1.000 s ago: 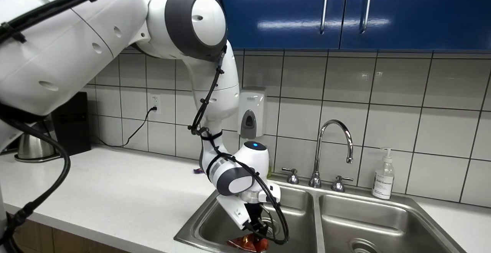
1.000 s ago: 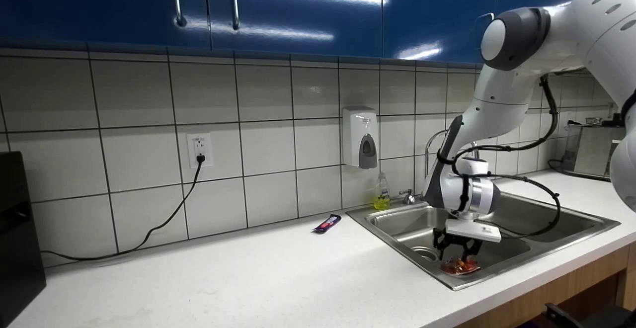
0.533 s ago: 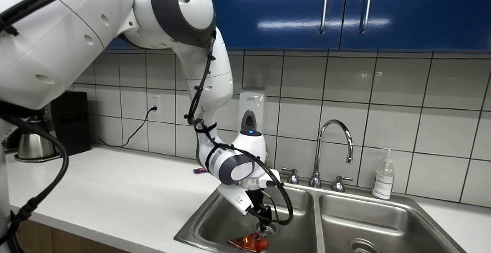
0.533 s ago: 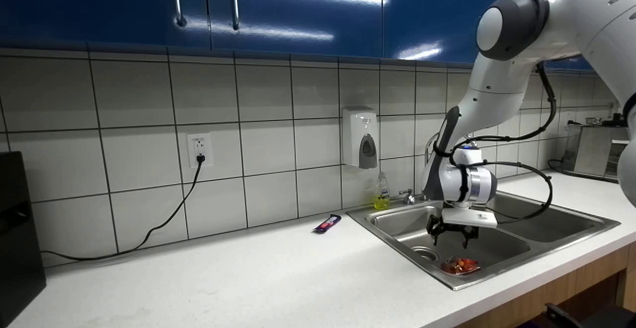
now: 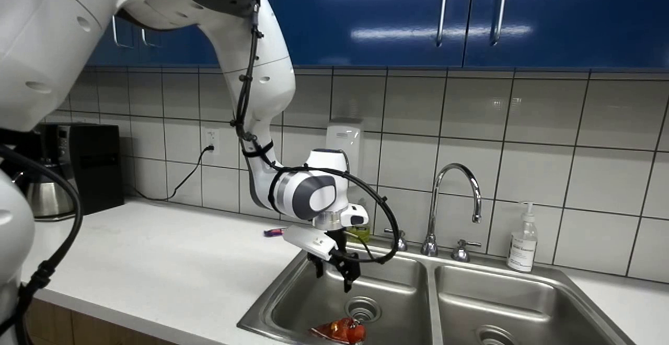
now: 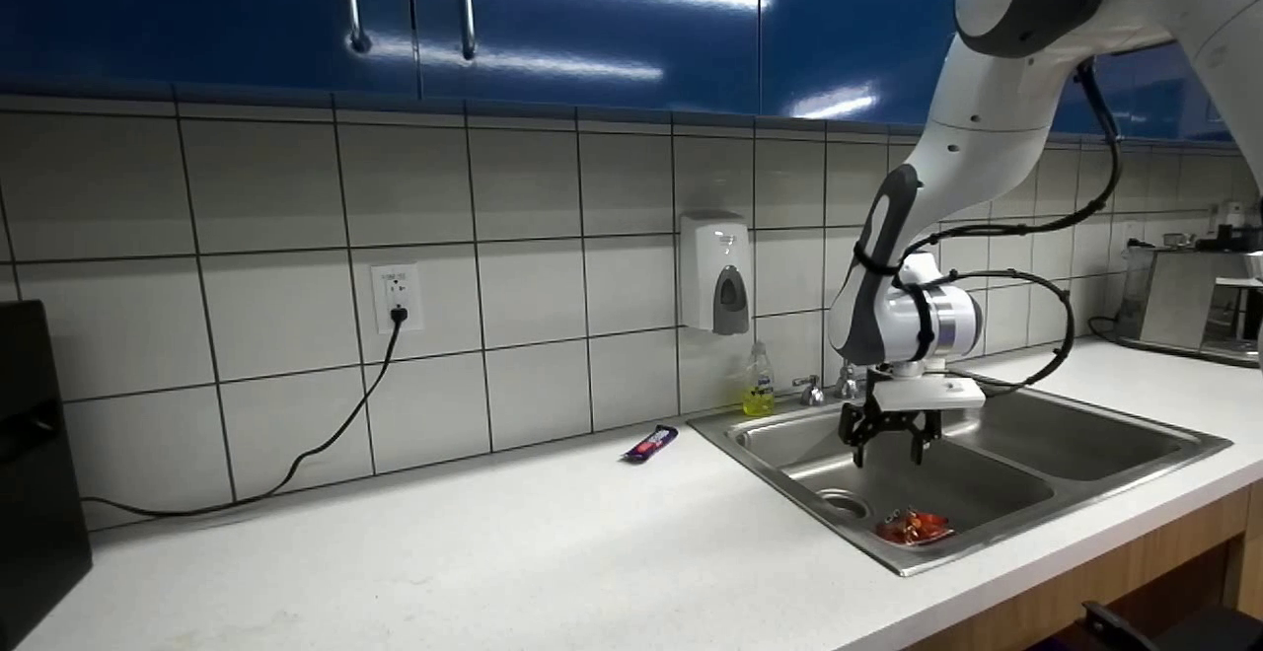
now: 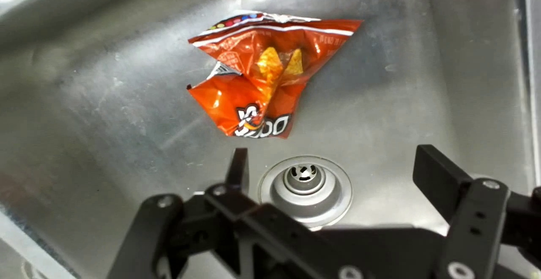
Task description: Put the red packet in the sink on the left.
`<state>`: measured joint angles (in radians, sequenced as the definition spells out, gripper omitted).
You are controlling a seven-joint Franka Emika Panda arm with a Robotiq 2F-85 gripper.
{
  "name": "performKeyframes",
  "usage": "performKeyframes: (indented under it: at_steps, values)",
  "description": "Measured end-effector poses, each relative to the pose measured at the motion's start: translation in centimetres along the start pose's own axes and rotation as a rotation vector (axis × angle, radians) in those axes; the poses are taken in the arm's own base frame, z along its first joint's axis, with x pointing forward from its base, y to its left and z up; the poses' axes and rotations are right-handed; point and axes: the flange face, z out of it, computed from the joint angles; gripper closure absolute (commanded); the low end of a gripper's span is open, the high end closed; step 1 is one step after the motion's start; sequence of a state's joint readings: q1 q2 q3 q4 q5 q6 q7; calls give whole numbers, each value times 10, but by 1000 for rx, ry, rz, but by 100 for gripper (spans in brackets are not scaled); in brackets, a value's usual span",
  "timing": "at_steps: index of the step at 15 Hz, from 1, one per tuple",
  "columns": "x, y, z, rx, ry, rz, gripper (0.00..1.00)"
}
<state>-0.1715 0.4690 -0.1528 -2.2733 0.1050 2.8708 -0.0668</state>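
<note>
The red packet, a crumpled chip bag, lies on the floor of the left sink basin (image 5: 397, 303), near its front edge. It shows in both exterior views (image 5: 342, 330) (image 6: 914, 528) and, with its lettering, in the wrist view (image 7: 270, 65). My gripper (image 7: 331, 155) is open and empty, its two black fingers wide apart with the drain between them in the picture. In both exterior views the gripper (image 5: 333, 280) (image 6: 888, 456) hangs above the left basin, higher than the packet and farther back, apart from it.
A divider (image 5: 433, 303) separates the right basin (image 5: 496, 292). The faucet (image 5: 433, 214) and its handles stand behind. A yellow soap bottle (image 6: 758, 385), a pump bottle (image 5: 522, 240) and a purple wrapper (image 6: 650, 444) are near the wall. A soap dispenser (image 6: 715, 271) hangs on the tiles.
My gripper has risen from down at the packet and moved back toward the wall. The packet has stayed in place on the basin floor.
</note>
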Motion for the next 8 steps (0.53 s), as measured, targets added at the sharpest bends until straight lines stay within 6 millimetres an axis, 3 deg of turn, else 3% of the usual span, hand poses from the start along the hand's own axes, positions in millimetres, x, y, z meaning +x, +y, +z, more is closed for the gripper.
performKeyframes:
  at_steps: [4,8]
  values:
    - [-14,-21,-34,23,-45,-64,0]
    - [-41,-42,-62,58,-99,-142,0]
